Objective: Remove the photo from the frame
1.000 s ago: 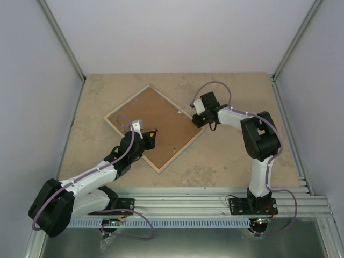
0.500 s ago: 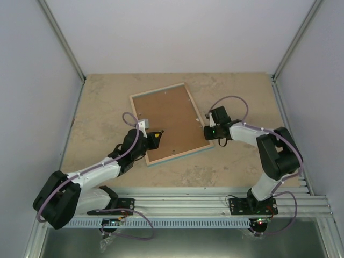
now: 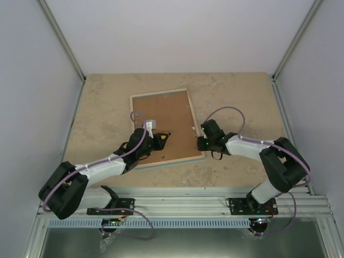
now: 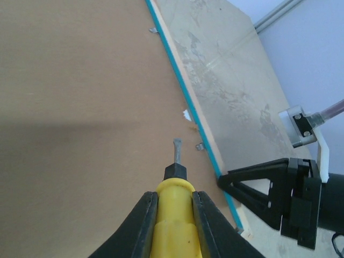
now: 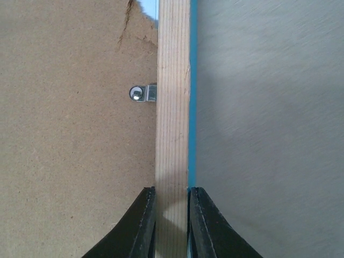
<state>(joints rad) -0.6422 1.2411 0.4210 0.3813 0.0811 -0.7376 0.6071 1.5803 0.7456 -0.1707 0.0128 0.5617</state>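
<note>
The frame (image 3: 159, 93) lies face down, its brown backing board (image 3: 161, 121) up and pale wood rim around it. The photo is hidden under the board. My left gripper (image 3: 161, 141) is shut on a yellow-handled screwdriver (image 4: 174, 215), whose metal tip (image 4: 177, 148) is in the air, well above the middle of the board. My right gripper (image 3: 200, 141) is shut on the frame's right rail (image 5: 172, 107), one finger on the wood side and one on the turquoise outer edge (image 5: 192, 107). It also shows in the left wrist view (image 4: 269, 188).
Small metal clips hold the board at the rail: one (image 5: 142, 93) just ahead of my right fingers, one more in the left wrist view (image 4: 200, 146) (image 4: 153, 30). The beige tabletop (image 3: 236, 97) surrounds the frame. Grey walls stand on three sides.
The frame has turned clockwise from a diamond pose to nearly square with the table, my right gripper pulling its rail toward the near edge. My left gripper moved right with the screwdriver.
</note>
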